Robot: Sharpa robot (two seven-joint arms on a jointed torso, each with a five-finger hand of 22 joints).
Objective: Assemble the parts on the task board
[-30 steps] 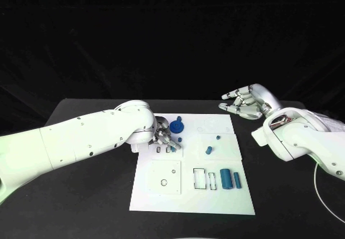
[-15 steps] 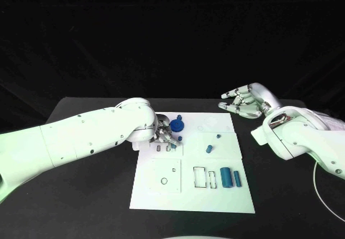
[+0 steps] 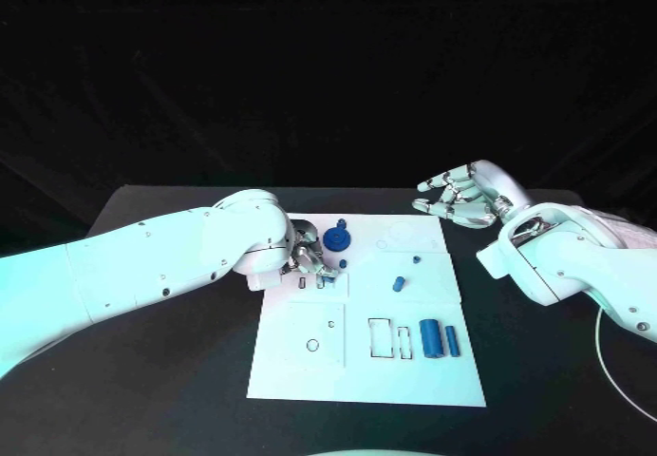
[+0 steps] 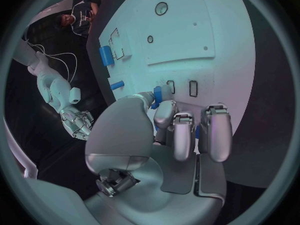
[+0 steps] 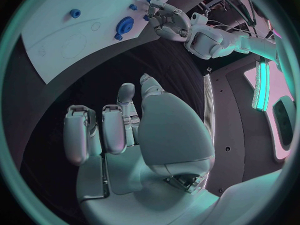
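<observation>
Placement step in hand: left hand (image 3: 309, 256) low over board (image 3: 367, 380) at its 10 o'clock corner, fingers (image 4: 182, 135) curled around what looks like a small blue part (image 4: 157, 94), grip unclear. Next move calls for seating it in a slot. Right hand (image 3: 463, 198) hovers off board at 1 o'clock, fingers loosely curled, holding nothing. Loose parts (image 3: 439, 339) lie at 4 o'clock.

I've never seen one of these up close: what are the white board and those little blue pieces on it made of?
The task board looks like matte white plastic or painted sheet: flat, even, without glare. The blue parts, such as the two bars, look like moulded or printed plastic: uniform colour, dull sheen. Neither is certain from looks alone.
</observation>
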